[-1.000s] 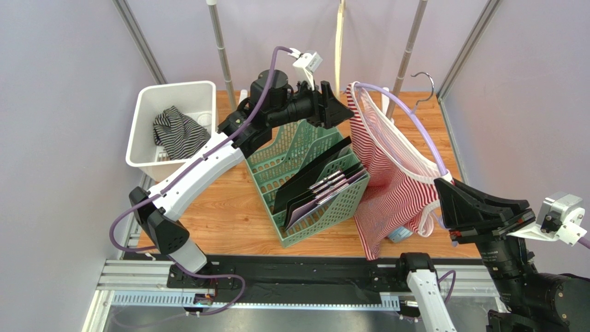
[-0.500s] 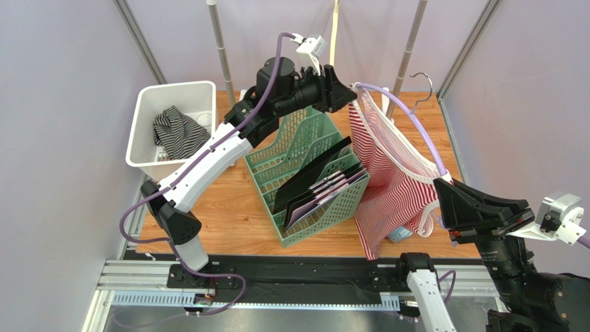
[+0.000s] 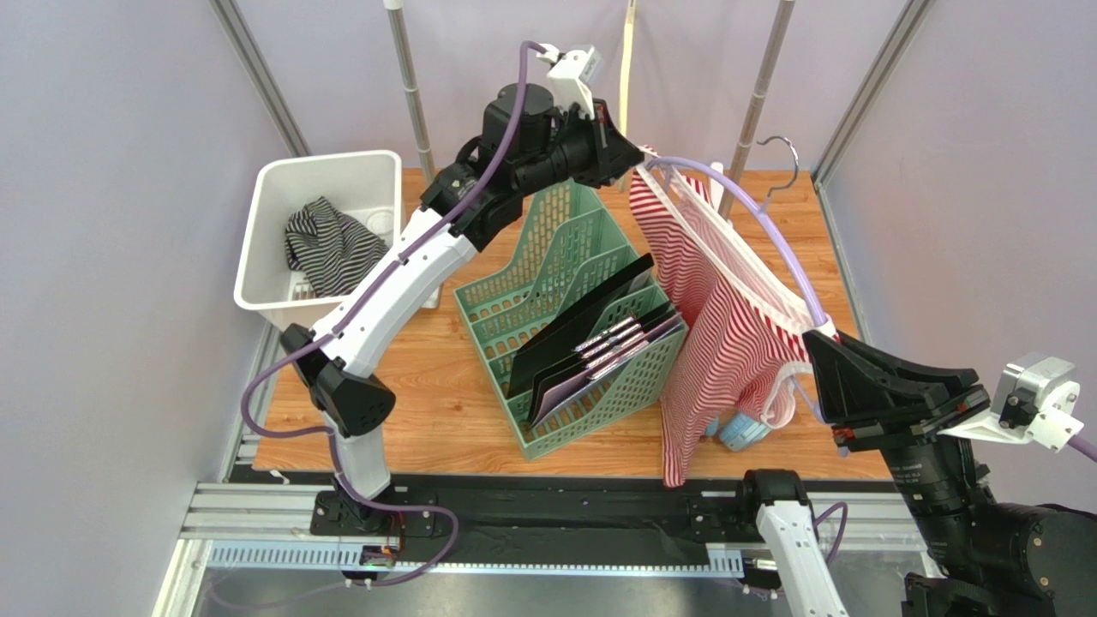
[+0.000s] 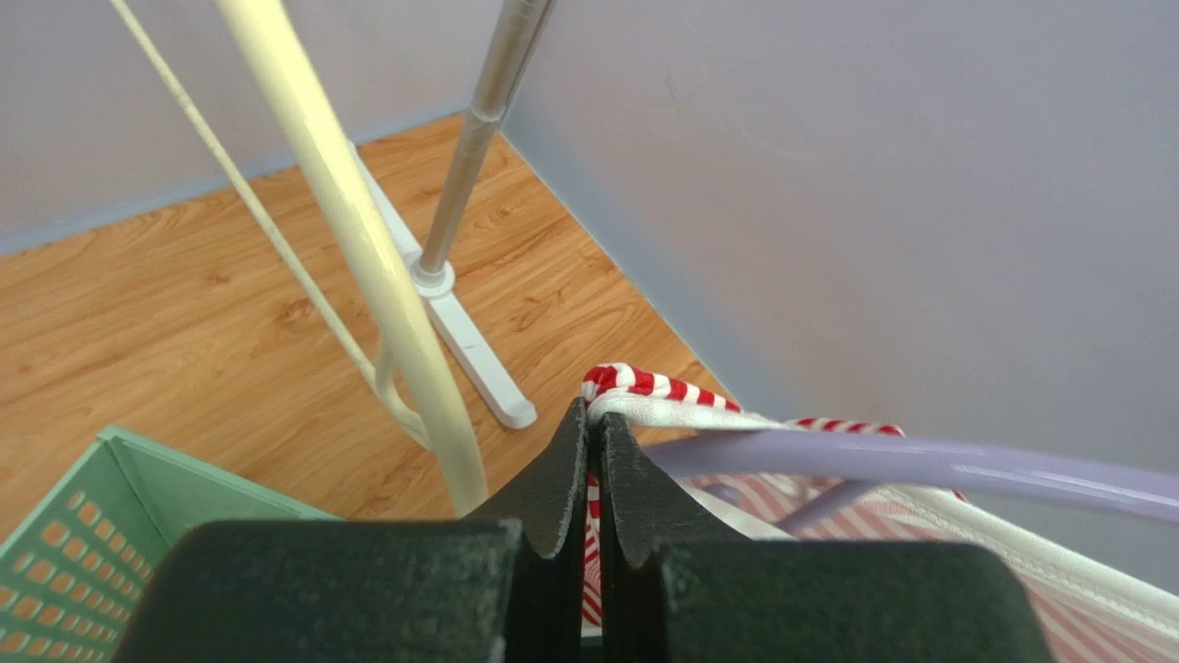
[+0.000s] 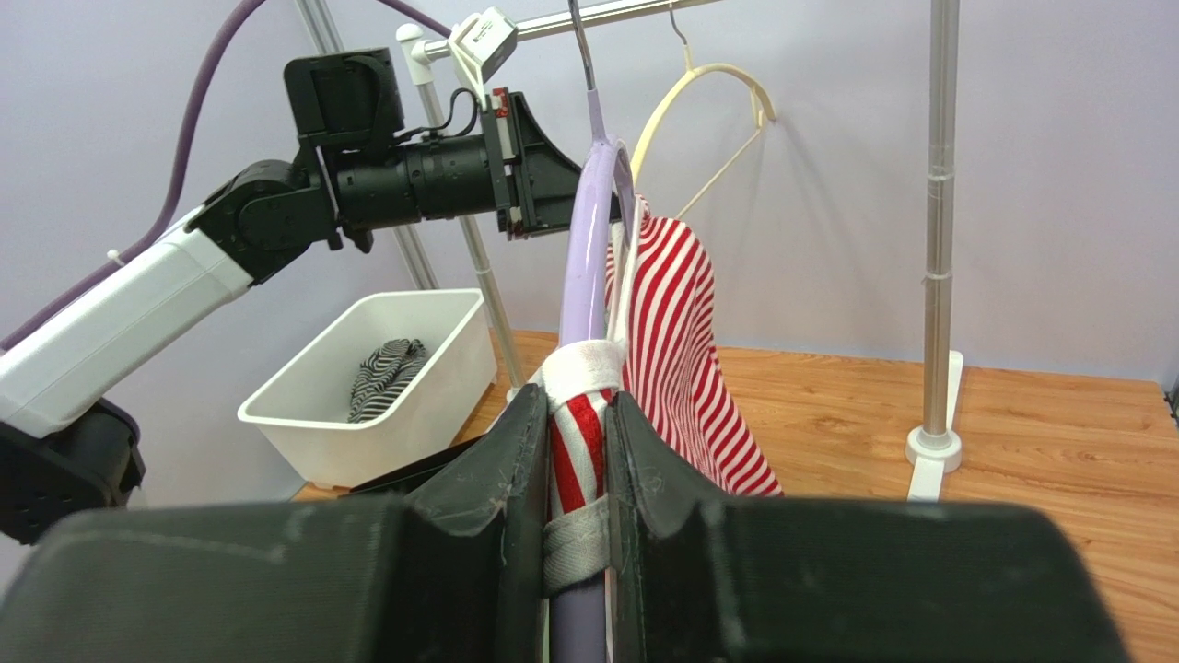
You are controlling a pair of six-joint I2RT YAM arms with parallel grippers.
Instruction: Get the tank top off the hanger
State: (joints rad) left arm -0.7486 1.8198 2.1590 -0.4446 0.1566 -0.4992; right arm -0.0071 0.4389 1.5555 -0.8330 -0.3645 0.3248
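A red-and-white striped tank top [image 3: 721, 321] hangs over a lilac hanger [image 3: 760, 219] that stretches between my two grippers. My left gripper [image 3: 634, 157] is shut on the tank top's far strap, right beside the hanger's far end. In the left wrist view, striped cloth [image 4: 651, 383] is pinched between the closed jaws of that gripper [image 4: 592, 415], and the lilac hanger arm [image 4: 900, 463] runs off to the right. My right gripper [image 5: 577, 408] is shut on the near end of the hanger [image 5: 588, 235], with the tank top's white-edged strap [image 5: 581, 380] wrapped around it.
A green file rack [image 3: 515, 302] holding dark folders stands mid-table under the left arm. A white bin [image 3: 277, 180] at the left holds a dark striped cloth [image 3: 328, 244]. A cream hanger [image 5: 706, 104] hangs on the rail, whose poles [image 3: 412, 90] stand behind. A small blue object [image 3: 740, 435] lies under the tank top.
My left gripper moved farther back to the tank top's far strap and closed on it. The cloth now hangs tauter, drawn a little to the left. The right arm has stayed put.
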